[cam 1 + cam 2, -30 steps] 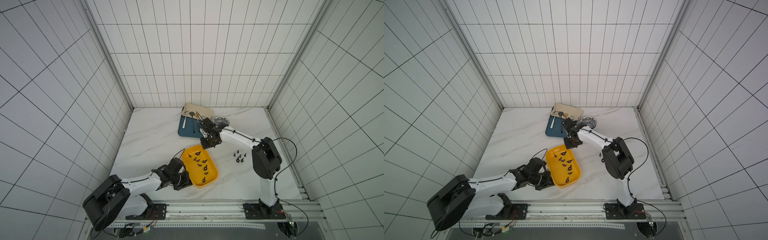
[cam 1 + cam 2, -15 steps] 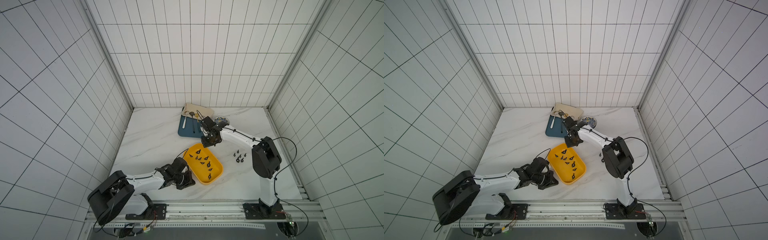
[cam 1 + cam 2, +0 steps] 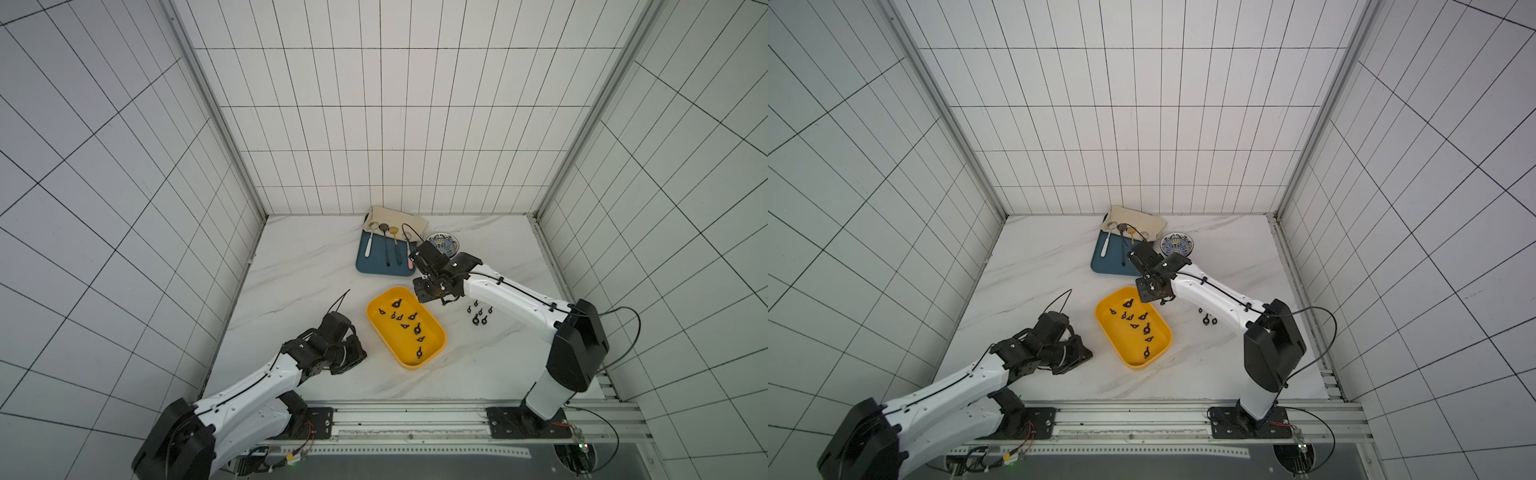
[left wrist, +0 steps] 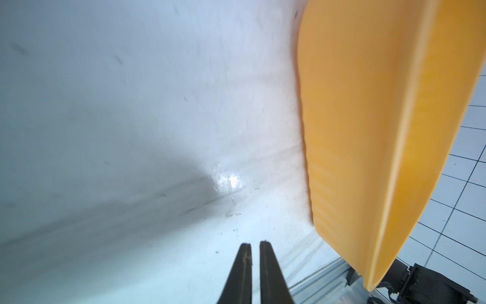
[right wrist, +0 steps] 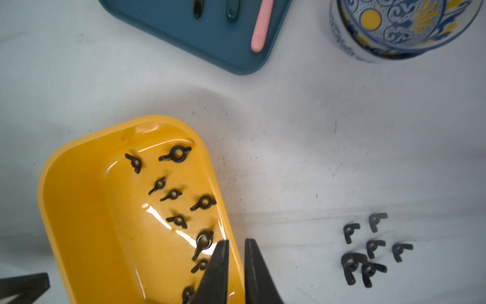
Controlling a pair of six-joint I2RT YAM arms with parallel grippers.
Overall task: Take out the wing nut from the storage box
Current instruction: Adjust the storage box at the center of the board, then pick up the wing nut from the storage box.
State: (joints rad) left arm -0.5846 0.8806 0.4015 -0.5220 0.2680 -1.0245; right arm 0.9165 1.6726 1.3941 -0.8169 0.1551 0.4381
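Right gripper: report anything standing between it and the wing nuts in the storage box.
Nothing visible does. The right gripper hangs over the storage box at its rim, jaws slightly apart and empty. The box has no lid, and the nearest wing nut lies uncovered inside, right next to the gripper in the right wrist view.

Lab cell: tiled walls (image 3: 374,124), marble tabletop (image 3: 307,270), aluminium mounting rail (image 3: 415,419).

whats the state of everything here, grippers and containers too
storage box, upright on the table, not empty
wing nuts in box, loose on its floor, none gripped
wing nuts on table, clustered beside the box
left gripper, slightly open, empty, beside the box
right gripper, slightly open, empty, near the box's rim
blue tray, flat, holding spoons
patterned bowl, upright, looks empty
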